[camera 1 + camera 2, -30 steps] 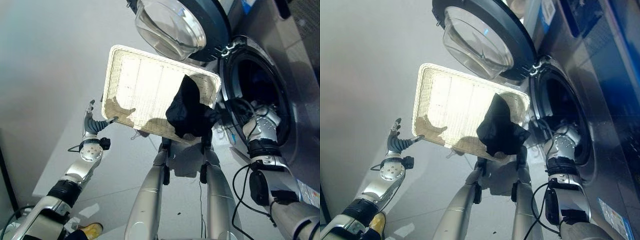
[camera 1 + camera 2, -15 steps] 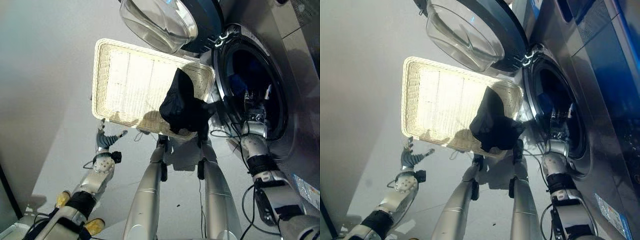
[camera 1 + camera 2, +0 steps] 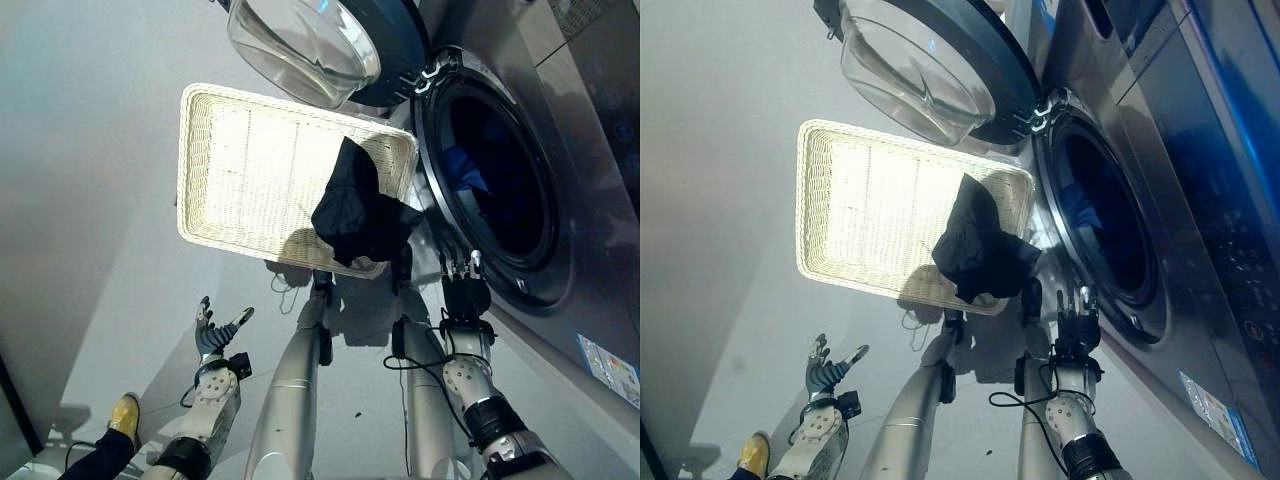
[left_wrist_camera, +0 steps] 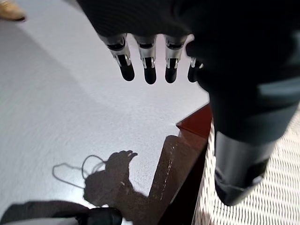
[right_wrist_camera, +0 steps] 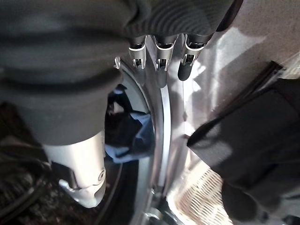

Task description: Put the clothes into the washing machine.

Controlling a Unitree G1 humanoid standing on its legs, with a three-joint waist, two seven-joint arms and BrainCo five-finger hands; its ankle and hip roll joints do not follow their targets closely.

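A black garment (image 3: 358, 208) hangs over the edge of a white wicker basket (image 3: 250, 170) beside the open washing machine (image 3: 500, 180), whose drum holds what looks like blue cloth (image 5: 129, 136), while the left hand (image 3: 212, 336) and right hand (image 3: 464, 292) hover below, fingers straight, holding nothing.

The washing machine (image 3: 560, 200) runs off the right edge, and its open door (image 3: 330, 45) is cut by the top edge. Deep in the drum, a blue garment (image 3: 468, 172) shows only partly. The black garment (image 3: 358, 212) hides the wicker basket's (image 3: 240, 170) near right corner.
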